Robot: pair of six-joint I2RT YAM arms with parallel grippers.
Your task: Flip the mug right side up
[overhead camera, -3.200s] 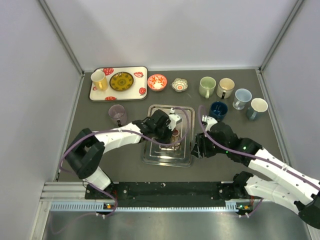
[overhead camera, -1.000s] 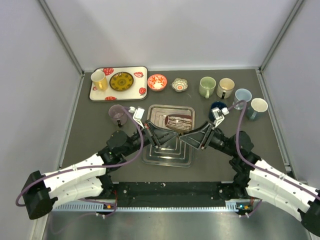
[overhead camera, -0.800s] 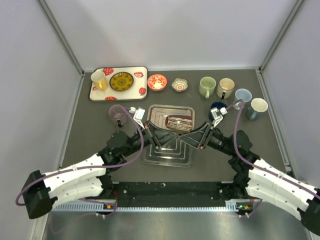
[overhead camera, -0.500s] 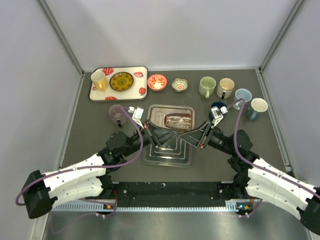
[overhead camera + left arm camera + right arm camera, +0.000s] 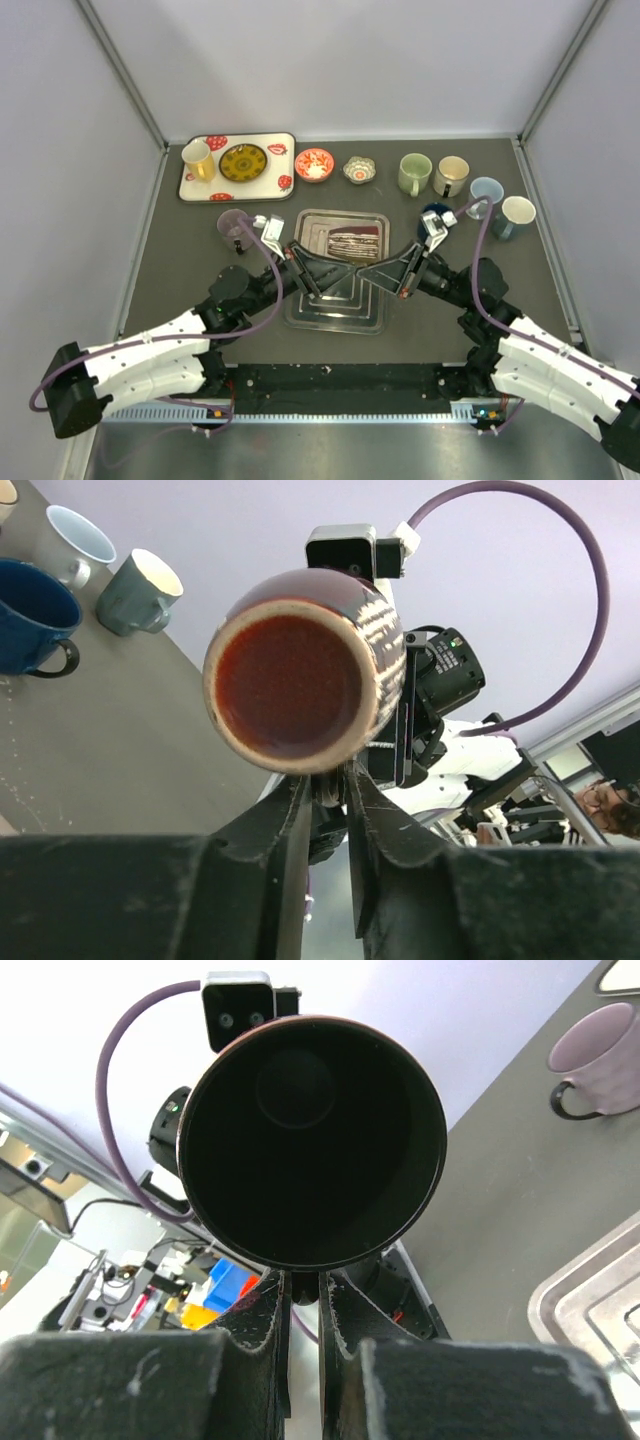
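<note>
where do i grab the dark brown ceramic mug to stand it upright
Its handle, pinched across the thin sides from the open-mouth end: the dark brown ceramic mug lies sideways, mouth facing the right gripper, and the handle seems to sit edge-on between its fingers.

Robot lab: white-walled test enclosure [image 5: 350, 70]

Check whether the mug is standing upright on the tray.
No, the mug lies sideways in the air over the tray, not on its base.
</note>
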